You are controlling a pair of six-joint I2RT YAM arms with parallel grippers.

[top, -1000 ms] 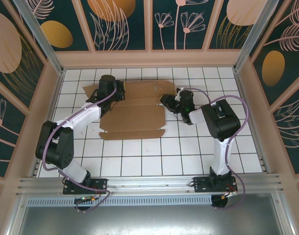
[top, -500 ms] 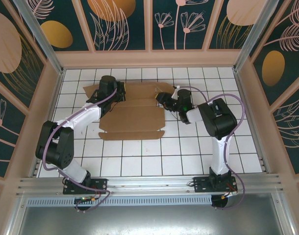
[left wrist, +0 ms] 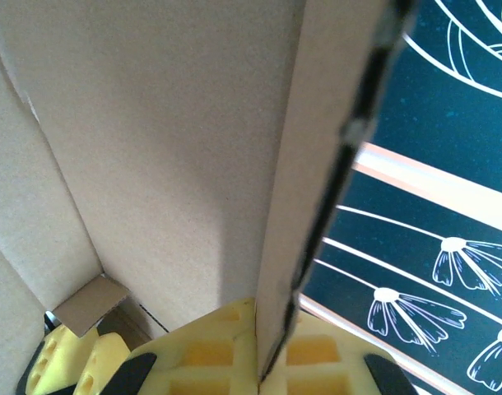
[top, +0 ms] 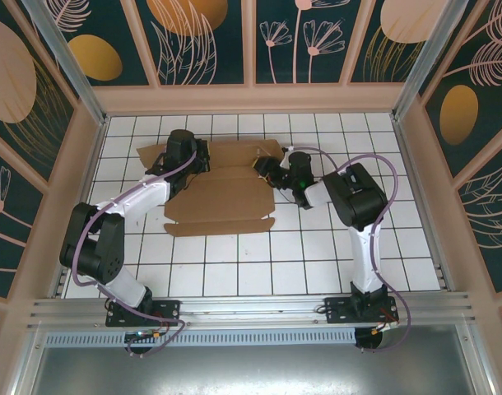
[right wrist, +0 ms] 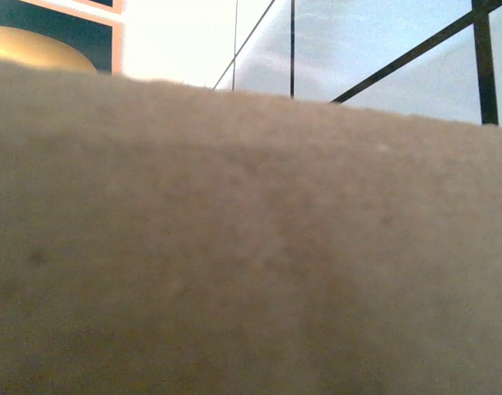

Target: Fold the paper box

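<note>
Paper box (top: 226, 193): plain brown die-cut cardboard sheet, creased, flaps partly raised.

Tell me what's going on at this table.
Two robot arms are working on a brown paper box, which lies as a mostly flat die-cut sheet on the gridded table. The left pincer is shut on a cardboard edge at the sheet's raised back. The right pincer is at the far right flap, close against the cardboard; I can't tell whether it grips. Nothing box-shaped has formed yet.
</note>
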